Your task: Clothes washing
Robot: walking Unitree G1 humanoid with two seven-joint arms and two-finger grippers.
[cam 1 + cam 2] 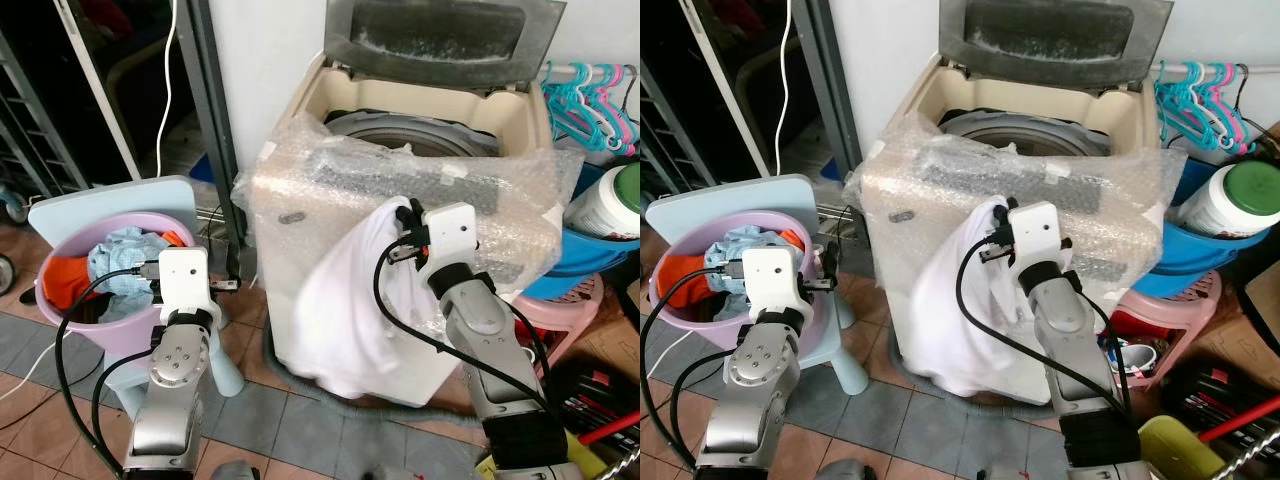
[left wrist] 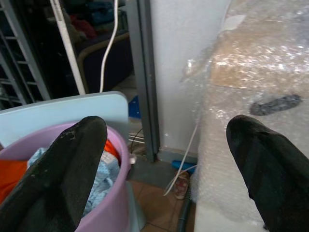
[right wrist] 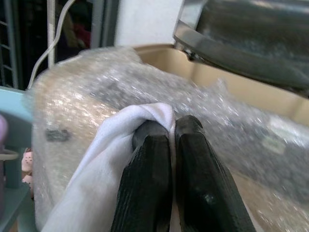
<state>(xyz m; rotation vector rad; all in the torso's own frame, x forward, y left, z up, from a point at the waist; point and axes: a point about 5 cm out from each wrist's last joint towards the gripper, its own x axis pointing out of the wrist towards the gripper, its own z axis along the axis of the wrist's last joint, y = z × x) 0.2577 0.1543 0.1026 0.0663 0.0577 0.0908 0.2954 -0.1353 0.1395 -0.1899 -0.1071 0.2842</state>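
White cloth [image 1: 350,300] pinched in right gripper [image 3: 172,133], against washer [image 1: 300,210].

Washing machine [image 1: 400,250]: front panel and controls veiled by bubble wrap [image 1: 500,200], markings unreadable; lower front hidden behind the hanging white cloth [image 1: 350,310]. Drum interior mostly out of sight. Lid [image 1: 440,35] cut by top edge. Purple basin [image 1: 80,315]: near side covered by left arm; contents only partly seen. Right claw [image 3: 172,135]: fingertips partly buried in cloth fold. White jar [image 1: 610,205] cut by right edge.
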